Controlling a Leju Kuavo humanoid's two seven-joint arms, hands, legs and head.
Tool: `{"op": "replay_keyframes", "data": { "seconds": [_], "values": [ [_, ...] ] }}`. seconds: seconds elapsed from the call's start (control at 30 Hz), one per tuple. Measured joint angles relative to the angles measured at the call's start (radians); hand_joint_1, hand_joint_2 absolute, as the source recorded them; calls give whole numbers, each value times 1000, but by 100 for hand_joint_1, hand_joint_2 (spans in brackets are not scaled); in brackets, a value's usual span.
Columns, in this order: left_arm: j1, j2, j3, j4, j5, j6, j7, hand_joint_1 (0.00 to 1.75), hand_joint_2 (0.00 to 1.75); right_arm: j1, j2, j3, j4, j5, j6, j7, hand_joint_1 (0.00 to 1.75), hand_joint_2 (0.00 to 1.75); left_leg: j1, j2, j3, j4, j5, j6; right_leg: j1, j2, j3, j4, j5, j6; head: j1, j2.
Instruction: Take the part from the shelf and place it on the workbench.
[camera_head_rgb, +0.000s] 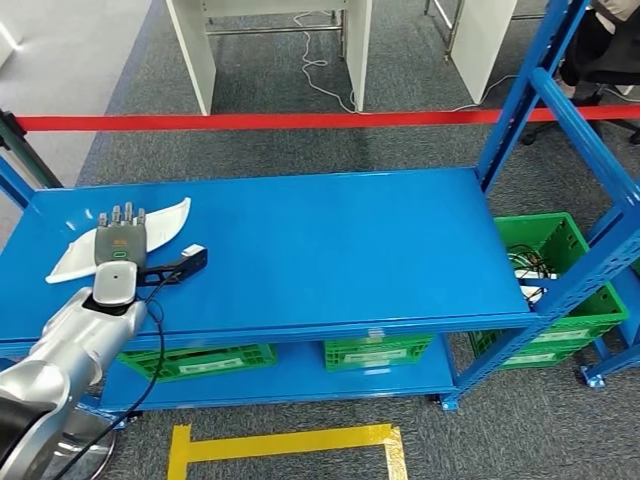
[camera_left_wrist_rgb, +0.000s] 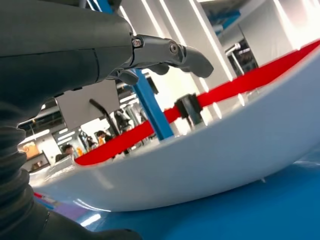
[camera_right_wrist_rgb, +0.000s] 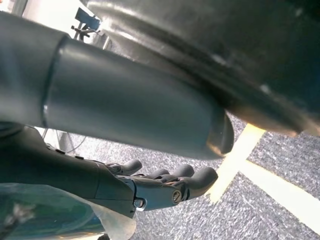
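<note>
The part (camera_head_rgb: 164, 226) is a long, curved white shell lying on the top board of the blue shelf (camera_head_rgb: 317, 250), near its left end. My left hand (camera_head_rgb: 121, 243) reaches over the part's middle from the near side, its fingers (camera_head_rgb: 121, 214) stretched across the top. In the left wrist view the white part (camera_left_wrist_rgb: 226, 160) rests on the blue board, with the dark fingers (camera_left_wrist_rgb: 170, 52) held apart above it and the thumb low beside it; nothing is gripped. My right hand (camera_right_wrist_rgb: 151, 187) hangs over grey carpet, fingers loosely extended and holding nothing.
Green crates (camera_head_rgb: 196, 358) stand on the shelf's lower board, and another green crate (camera_head_rgb: 558, 270) with cables sits at the right end. Blue uprights (camera_head_rgb: 528, 100) rise at the right. A red barrier tape (camera_head_rgb: 302, 120) runs behind the shelf. Yellow floor tape (camera_head_rgb: 287, 440) marks the near side.
</note>
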Motion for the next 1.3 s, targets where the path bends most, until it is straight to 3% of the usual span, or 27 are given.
{"op": "replay_keyframes", "data": {
  "seconds": [0.1, 0.13, 0.17, 0.23, 0.27, 0.3, 0.33, 0.37, 0.43, 0.5, 0.63, 0.7, 0.77, 0.8, 0.83, 0.87, 0.97, 1.03, 1.13, 1.2, 1.3],
  "values": [
    [-9, -5, 16, 0, 11, -30, 7, 0, 175, -1, 0, -1, 0, -1, 0, -2, 0, 0, -1, -1, 4, -15, -2, 15, -1, -1, -3, -2, 0, 17, 0, 0],
    [-12, -7, 21, 0, 8, -43, 11, 13, 175, -1, 0, -1, 0, 0, 0, -2, 0, 0, 0, 0, 6, -18, 0, 22, -1, -1, -9, 9, -11, 22, 1, 0],
    [-16, -9, 24, 0, 0, -58, 17, 57, 175, -2, 0, -2, 0, 0, 0, -2, 0, 0, 2, 1, 7, -21, 3, 28, -1, -1, -24, 39, -31, 26, 3, 0],
    [-19, -11, 25, 1, -20, -97, 33, 144, 175, -3, 0, -2, 0, 1, 0, -1, 0, 0, 3, 2, 6, -23, 5, 35, -1, -1, -80, 162, -95, 32, 6, 0],
    [-19, -11, 25, 2, -28, -120, 41, 175, 175, -2, 0, -2, 0, 2, 1, 0, 0, 0, 2, 3, 5, -23, 5, 37, 0, -1, -111, 229, -121, 33, 6, 0],
    [-19, -11, 26, 4, -35, -144, 48, 175, 175, -2, 0, -2, 0, 3, 1, 1, 0, 0, 2, 3, 4, -22, 6, 37, 0, -1, -132, 274, -133, 34, 6, 0],
    [-19, -12, 27, 5, -40, -167, 52, 175, 175, -1, 0, -2, 0, 4, 1, 2, 0, 0, 1, 2, 4, -22, 6, 37, 0, -1, -134, 281, -124, 34, 6, 0],
    [-19, -12, 28, 6, -43, -185, 53, 175, 175, -1, 0, -2, 0, 5, 1, 2, 0, 0, 2, 2, 4, -21, 6, 37, 0, -1, -115, 245, -98, 33, 6, 0],
    [-19, -12, 33, 6, -45, -208, 50, 175, 175, -2, 0, -3, 0, 6, 0, 1, 0, 0, 1, 1, 4, -17, 4, 33, 0, -3, -44, 106, -37, 30, 6, 0],
    [-18, -12, 39, 6, -47, -213, 45, 175, 175, -4, 0, -3, 0, 7, 0, -1, 0, 0, -2, 0, -2, -11, 3, 24, 1, -3, 4, 15, -14, 23, 5, 0],
    [-14, -12, 48, 6, -52, -211, 40, 175, 175, -4, 2, -3, 0, 9, 1, -3, 0, 0, -1, 0, -9, -6, 0, 3, 1, -2, 10, -1, -9, 1, 4, 0],
    [-13, -11, 50, 6, -57, -206, 38, 175, 175, -4, 3, -3, 0, 10, 1, -3, 0, 0, 1, 0, -38, 67, -47, -7, -2, -3, 11, -4, -5, -10, 0, 0],
    [-12, -10, 52, 6, -61, -196, 36, 175, 175, -3, 3, -3, 0, 10, 1, -4, 0, 0, 2, 1, -98, 205, -110, -14, -2, -2, 11, -3, -6, -15, -2, 0],
    [-10, -10, 53, 6, -62, -189, 35, 175, 175, -3, 3, -3, 0, 10, 0, -4, 0, 0, 2, 1, -122, 257, -126, -15, -2, -2, 11, -3, -6, -16, -2, 0],
    [-7, -10, 53, 6, -63, -184, 33, 175, 175, -3, 3, -3, 0, 10, 0, -4, 0, 0, 3, 1, -133, 277, -122, -15, -2, -2, 12, -3, -6, -16, -2, 0],
    [-6, -10, 53, 6, -64, -180, 31, 175, 175, -2, 3, -3, 0, 11, 0, -4, 0, 0, 3, 1, -124, 255, -99, -13, -2, -1, 13, -3, -7, -16, -2, 0],
    [-9, -10, 54, 6, -67, -173, 29, 175, 175, -3, 4, -4, 0, 11, 0, -4, 0, 0, 0, 1, -36, 59, -2, 1, 0, 2, 16, -3, -9, -12, -2, 0],
    [-11, -10, 54, 6, -68, -162, 27, 175, 175, -4, 5, -4, 0, 11, 0, -5, 0, 0, -5, 1, -8, -7, 11, 9, 2, 3, 12, -2, -9, -3, -1, 0],
    [-8, -13, 58, 6, -50, -98, -7, 175, 175, -4, 6, -6, 0, 12, -2, -7, 0, 0, -4, 2, -5, -21, 13, 19, 1, 2, 5, 0, -13, 14, -1, 0],
    [7, -17, 86, -4, 57, 56, -138, 175, 175, -4, 5, -8, 0, 15, -2, -14, 0, 0, 2, 3, -2, -30, 18, 29, 1, 1, -21, 52, -50, 23, 2, 0],
    [75, -25, 205, -55, 305, 386, -505, 175, 175, -2, 4, -10, 0, 21, -2, -25, 0, 0, 1, 6, -2, -30, 18, 36, 1, 1, -107, 234, -129, 30, 3, 0]
  ]
}}
